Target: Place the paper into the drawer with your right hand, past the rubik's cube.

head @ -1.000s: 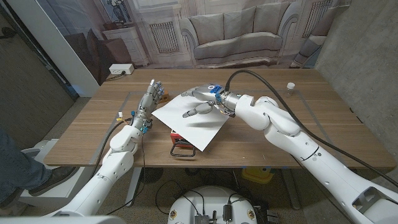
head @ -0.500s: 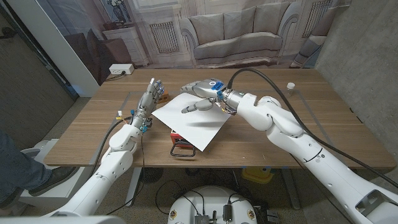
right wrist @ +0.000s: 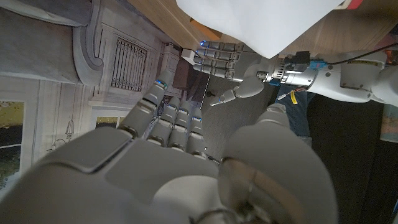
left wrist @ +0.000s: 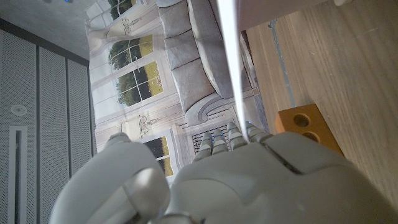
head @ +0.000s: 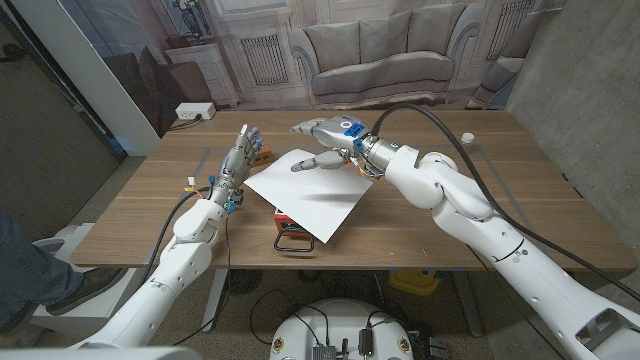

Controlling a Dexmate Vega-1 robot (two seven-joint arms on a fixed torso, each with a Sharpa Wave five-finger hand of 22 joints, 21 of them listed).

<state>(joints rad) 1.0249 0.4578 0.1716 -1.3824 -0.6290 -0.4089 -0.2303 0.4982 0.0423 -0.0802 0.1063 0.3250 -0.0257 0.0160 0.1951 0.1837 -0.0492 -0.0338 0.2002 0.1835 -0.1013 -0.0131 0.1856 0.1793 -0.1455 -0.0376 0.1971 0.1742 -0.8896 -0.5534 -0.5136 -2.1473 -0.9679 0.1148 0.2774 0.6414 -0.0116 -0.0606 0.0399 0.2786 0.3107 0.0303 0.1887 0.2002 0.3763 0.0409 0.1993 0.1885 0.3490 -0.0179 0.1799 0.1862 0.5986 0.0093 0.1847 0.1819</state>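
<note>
- The tabletop in front of me is brown wood, with the grain running from side to side.
- A white sheet of paper lies near the middle, turned like a diamond. One corner points to the front edge.
- Under the paper's front corner a red object with a black handle sticks out. I cannot tell what it is.
- A small clear bottle with white cap stands far on my right side.
- An orange wooden block with round holes lies on the wood near my left hand.

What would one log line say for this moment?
right hand: above paper, holding nothing | left hand: open, idle | paper: on red thing
</note>
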